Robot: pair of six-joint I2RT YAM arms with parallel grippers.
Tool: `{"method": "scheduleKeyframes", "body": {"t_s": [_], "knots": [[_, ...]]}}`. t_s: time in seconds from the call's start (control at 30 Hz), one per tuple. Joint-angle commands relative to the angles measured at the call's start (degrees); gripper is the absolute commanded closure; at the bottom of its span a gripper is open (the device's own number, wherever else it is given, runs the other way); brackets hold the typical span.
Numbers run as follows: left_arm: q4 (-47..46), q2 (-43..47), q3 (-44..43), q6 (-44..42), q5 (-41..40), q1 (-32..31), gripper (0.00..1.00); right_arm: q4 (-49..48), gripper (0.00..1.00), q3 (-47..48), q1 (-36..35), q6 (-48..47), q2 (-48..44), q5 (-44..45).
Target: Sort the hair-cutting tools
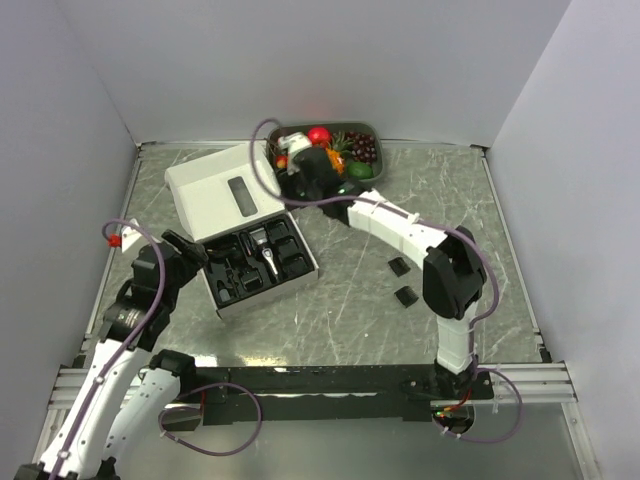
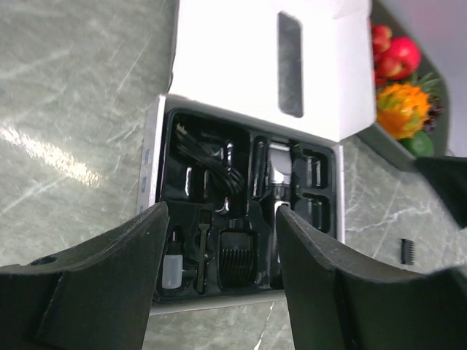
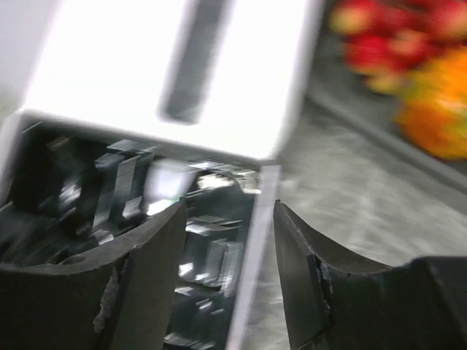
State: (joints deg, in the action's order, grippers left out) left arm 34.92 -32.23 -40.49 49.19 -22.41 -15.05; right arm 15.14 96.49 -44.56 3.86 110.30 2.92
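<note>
The hair-cutting tools lie mostly in the black insert (image 1: 232, 283) of an open white box. The slim black-and-silver clipper (image 1: 268, 258) lies in its middle and also shows in the left wrist view (image 2: 279, 173), with a comb guard (image 2: 237, 257) beside it. Two small black comb guards (image 1: 398, 266) (image 1: 406, 296) lie loose on the table right of the box. My left gripper (image 1: 193, 250) (image 2: 222, 219) is open and empty at the box's left edge. My right gripper (image 1: 300, 183) (image 3: 230, 219) is open and empty above the box's far right corner; its view is blurred.
The box's white lid (image 1: 222, 196) stands open behind the insert. A grey tray of colourful fruit (image 1: 362, 128) sits at the back, just behind my right gripper. Grey walls enclose the marble-patterned table (image 1: 360, 320) on three sides.
</note>
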Motion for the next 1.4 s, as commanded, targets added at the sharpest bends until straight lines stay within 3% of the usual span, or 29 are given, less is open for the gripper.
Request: {"method": "scheduleKeyframes", "body": {"t_s": [0.0, 0.17, 0.43, 1.03, 1.2, 1.3, 1.37], "knots": [[-4.94, -1.96, 2.16, 4.42, -1.75, -0.07, 0.34, 0.51, 0.4, 2.64, 4.91, 4.93, 2.45, 2.19], [-8.01, -4.51, 2.26, 5.48, -4.04, -0.07, 0.33, 0.25, 0.37, 11.34, 6.06, 1.86, 8.61, 3.58], [-9.95, -7.94, 2.26, 5.92, -3.43, -0.07, 0.33, 0.42, 0.34, 25.13, 7.03, 2.91, 20.03, -1.07], [-9.43, -7.85, 2.43, 4.42, -4.13, -0.07, 0.34, -1.6, 0.32, 38.95, 7.03, 2.04, 32.61, -3.8], [-9.25, -7.85, 2.26, 4.25, -4.22, -0.07, 0.33, -1.86, 0.37, 39.83, 7.11, 0.89, 33.93, -3.01], [-9.25, -7.94, 2.26, 4.16, -4.22, -0.16, 0.33, -1.25, 0.48, 41.05, 7.38, 1.15, 34.89, -3.01], [-9.16, -7.94, 2.17, 4.25, -4.3, -0.07, 0.33, -0.81, 0.5, 41.59, 7.46, 1.5, 35.33, -3.01]]}}
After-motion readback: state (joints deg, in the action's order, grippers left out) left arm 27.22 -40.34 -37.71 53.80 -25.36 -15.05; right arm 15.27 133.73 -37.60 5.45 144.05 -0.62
